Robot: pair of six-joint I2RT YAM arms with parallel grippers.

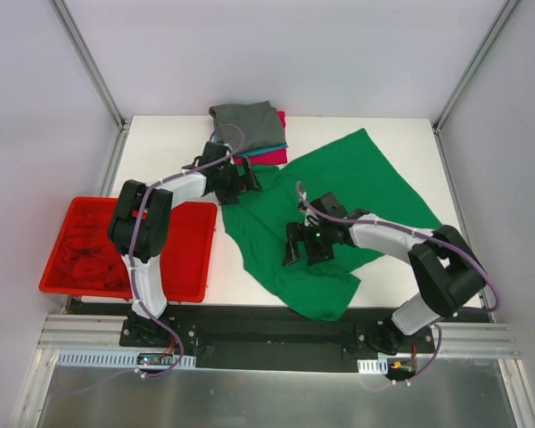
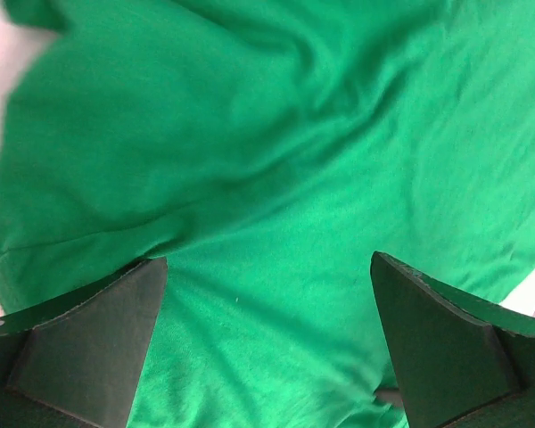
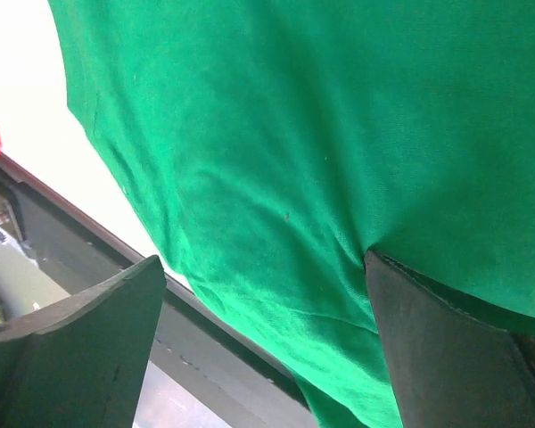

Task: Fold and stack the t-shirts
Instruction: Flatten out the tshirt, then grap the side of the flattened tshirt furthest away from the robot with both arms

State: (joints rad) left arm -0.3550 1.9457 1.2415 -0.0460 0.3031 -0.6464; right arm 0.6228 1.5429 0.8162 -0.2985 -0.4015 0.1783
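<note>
A bright green t-shirt [image 1: 339, 201] lies spread and rumpled across the middle and right of the white table. It fills the left wrist view [image 2: 294, 178] and the right wrist view [image 3: 339, 134]. A folded stack sits at the back: a grey t-shirt [image 1: 247, 123] on top, with teal [image 1: 272, 152] and magenta [image 1: 282, 118] edges under it. My left gripper [image 1: 242, 181] is open over the green shirt's upper left edge. My right gripper [image 1: 303, 242] is open low over the shirt's lower middle. Neither holds cloth.
A red plastic bin [image 1: 187, 259] holding red cloth [image 1: 94, 250] stands at the left of the table. The shirt's lower hem hangs over the table's near edge onto the black rail [image 3: 116, 259]. Frame posts stand at the back corners.
</note>
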